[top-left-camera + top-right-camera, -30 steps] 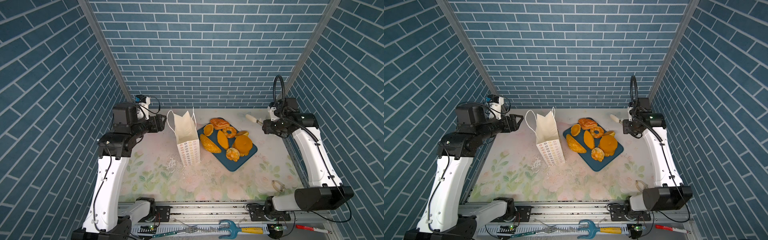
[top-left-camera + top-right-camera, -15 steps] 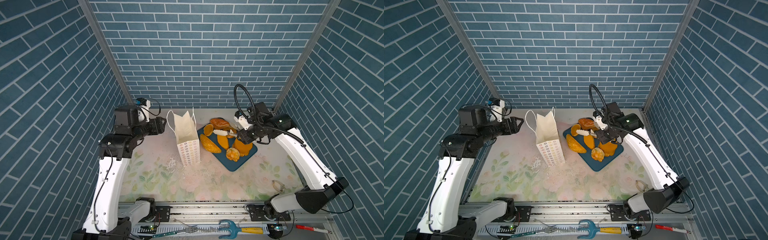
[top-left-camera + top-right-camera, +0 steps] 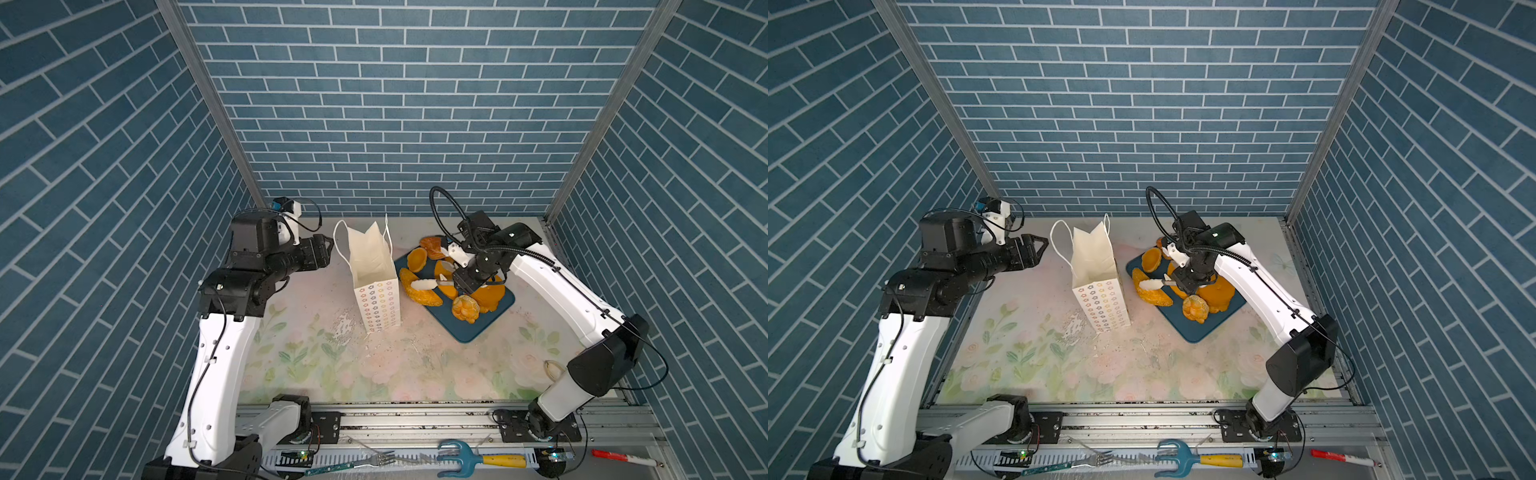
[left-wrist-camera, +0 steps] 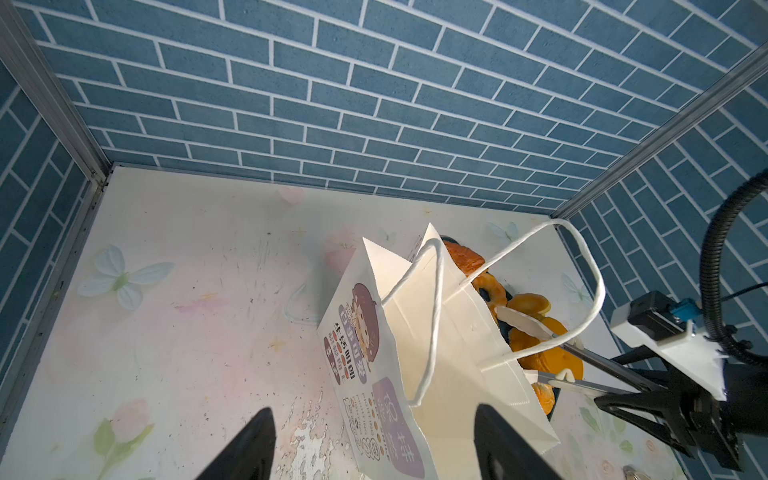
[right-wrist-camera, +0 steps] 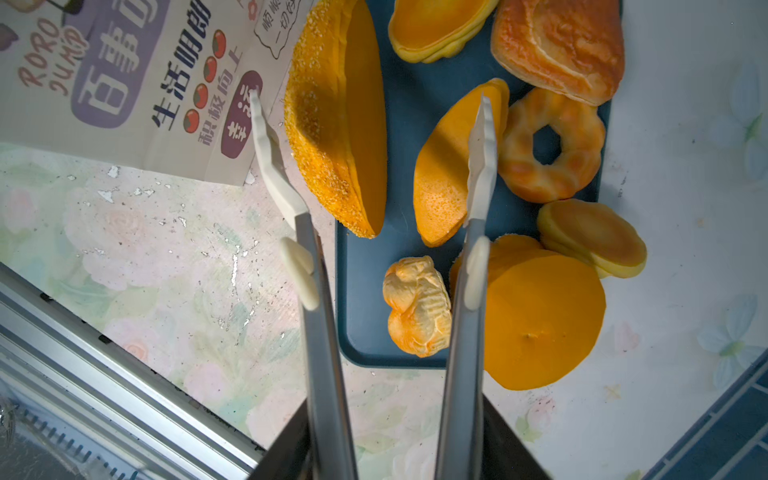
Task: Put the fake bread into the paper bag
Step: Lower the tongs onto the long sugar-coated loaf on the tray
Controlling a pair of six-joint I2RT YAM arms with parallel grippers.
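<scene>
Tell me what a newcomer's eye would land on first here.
Glossy orange fake bread heaped on a dark blue tray, right of centre in both top views. The right gripper holds white-tipped tongs open above it; a tall white paper bag stands open left of the tray.

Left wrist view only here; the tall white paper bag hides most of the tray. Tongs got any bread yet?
Observer: No. In the right wrist view the metal tongs with white tips, held by the right gripper, are spread: one tip beside the seeded oval loaf, one over the smooth oval loaf. Nothing pinched.
Operator: Bag empty?
Observer: Both top views show only white inside the paper bag; no bread visible.
Operator: Anything off the tray?
Observer: The large flat round cake overhangs the dark blue tray edge.
</scene>
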